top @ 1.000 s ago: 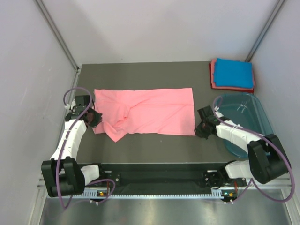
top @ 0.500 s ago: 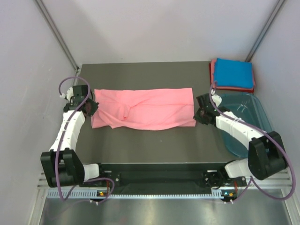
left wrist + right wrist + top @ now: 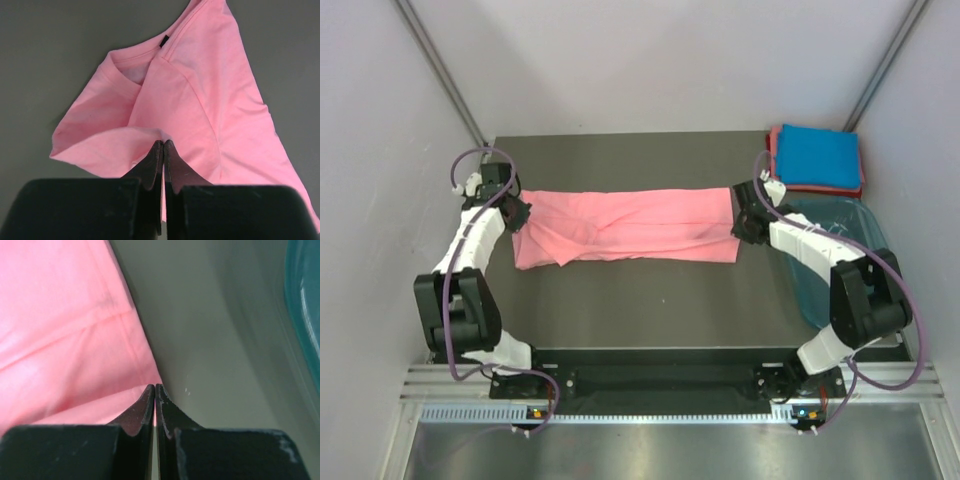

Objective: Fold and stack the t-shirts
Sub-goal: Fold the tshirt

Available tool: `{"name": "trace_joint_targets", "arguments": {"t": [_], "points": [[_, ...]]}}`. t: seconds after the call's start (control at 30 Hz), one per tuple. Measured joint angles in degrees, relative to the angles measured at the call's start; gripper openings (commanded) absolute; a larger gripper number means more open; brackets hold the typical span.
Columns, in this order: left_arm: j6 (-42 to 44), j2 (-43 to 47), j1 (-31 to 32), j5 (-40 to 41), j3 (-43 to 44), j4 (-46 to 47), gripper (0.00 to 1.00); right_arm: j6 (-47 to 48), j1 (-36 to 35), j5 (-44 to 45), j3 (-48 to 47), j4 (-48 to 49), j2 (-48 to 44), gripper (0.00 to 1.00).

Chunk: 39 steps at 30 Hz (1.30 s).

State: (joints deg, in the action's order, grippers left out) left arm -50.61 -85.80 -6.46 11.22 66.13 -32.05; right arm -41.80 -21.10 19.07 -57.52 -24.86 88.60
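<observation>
- While pinched shut on opposite ends, left gripper point(image 3: 516, 214) and right gripper point(image 3: 741, 224) hold soft salmon-pink cloth t-shirt point(image 3: 630, 225), stretched long across dark grey table point(image 3: 640, 300).
- Folded bright blue t-shirt point(image 3: 818, 157) sits atop folded reddish-pink t-shirt point(image 3: 773, 165), far right corner.

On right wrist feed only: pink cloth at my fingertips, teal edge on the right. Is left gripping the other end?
Observer: Yes, left gripper is shut on a fold of the pink shirt, near its collar.
Operator: How does it lie?
Observer: Top view shows a long wrinkled band across the table, running from left gripper to right gripper.
Operator: Where's the stack?
Observer: Far right corner: a folded blue shirt on top of a red shirt, just behind the tub.
</observation>
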Motion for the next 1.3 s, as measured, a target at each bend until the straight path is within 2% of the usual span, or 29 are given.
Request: {"name": "trace_joint_targets", "arguments": {"t": [0.47,0.67,0.93,1.3], "points": [[-0.17,-13.9,-0.57,0.7,8.44,1.95,0.0,5.62,3.41,0.33,-8.33,1.84,10.08,0.0],[0.5,-18.32,-0.83,0.68,10.64,2.12,0.0,7.39,4.04,-2.4,-9.07,3.65,13.29,0.0],[1.73,-20.85,-1.05,1.88,12.66,2.12,0.0,9.51,4.04,-6.08,-12.72,4.28,16.55,0.0],[3.43,-22.64,-1.05,3.5,15.74,2.1,0.0,10.29,4.04,-5.99,-17.46,3.91,19.82,0.0]]}}
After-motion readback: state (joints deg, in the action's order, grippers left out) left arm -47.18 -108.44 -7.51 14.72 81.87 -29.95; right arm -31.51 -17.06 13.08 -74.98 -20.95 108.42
